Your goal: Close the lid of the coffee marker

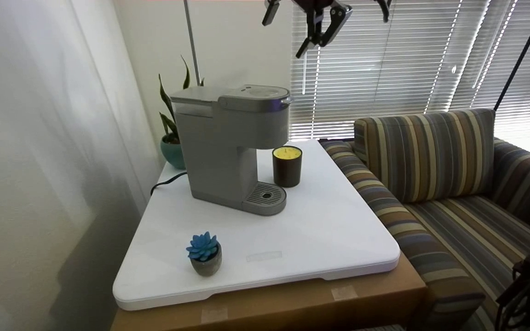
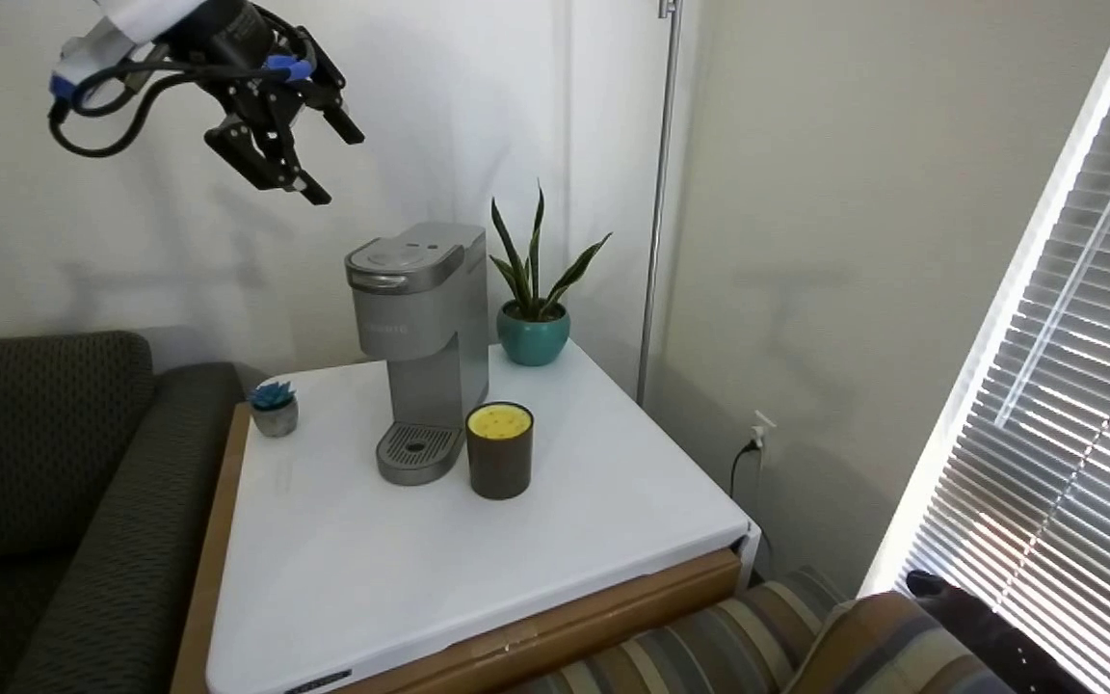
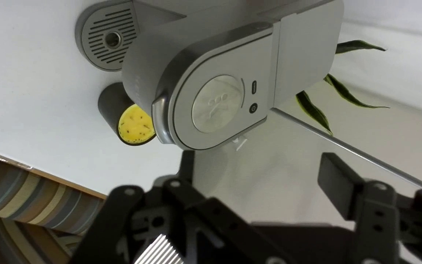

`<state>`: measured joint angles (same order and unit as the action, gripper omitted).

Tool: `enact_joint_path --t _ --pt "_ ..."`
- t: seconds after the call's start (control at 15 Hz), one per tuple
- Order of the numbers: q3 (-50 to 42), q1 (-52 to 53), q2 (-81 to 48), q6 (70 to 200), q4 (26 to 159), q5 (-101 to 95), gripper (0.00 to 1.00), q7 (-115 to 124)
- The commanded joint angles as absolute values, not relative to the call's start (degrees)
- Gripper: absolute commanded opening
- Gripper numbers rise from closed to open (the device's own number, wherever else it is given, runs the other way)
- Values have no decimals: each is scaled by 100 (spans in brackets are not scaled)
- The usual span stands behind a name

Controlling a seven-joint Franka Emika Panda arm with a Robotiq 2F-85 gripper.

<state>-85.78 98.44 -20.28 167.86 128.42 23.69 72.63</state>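
Higher than the coffee maker (image 1: 221, 151), gripper (image 3: 261, 169) spread wide, holding nothing, clear of the closed lid (image 3: 218, 99).

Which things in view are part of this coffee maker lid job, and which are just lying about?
Part of the job:
coffee maker
its lid, which already looks shut
the lid's front handle
jaws, open, holding nothing, apart from the lid

Just lying about:
candle in a dark jar, beside the coffee maker
potted blue succulent
snake plant in a teal pot
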Motion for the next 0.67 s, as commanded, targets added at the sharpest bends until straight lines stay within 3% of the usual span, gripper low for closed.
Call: enact_joint_path --t 0.0,0.6 --pt "-8659 9977 -1697 16802 12961 2351 100 7209" --pt "-8587 9894 -1805 16845 12907 2421 100 7297"
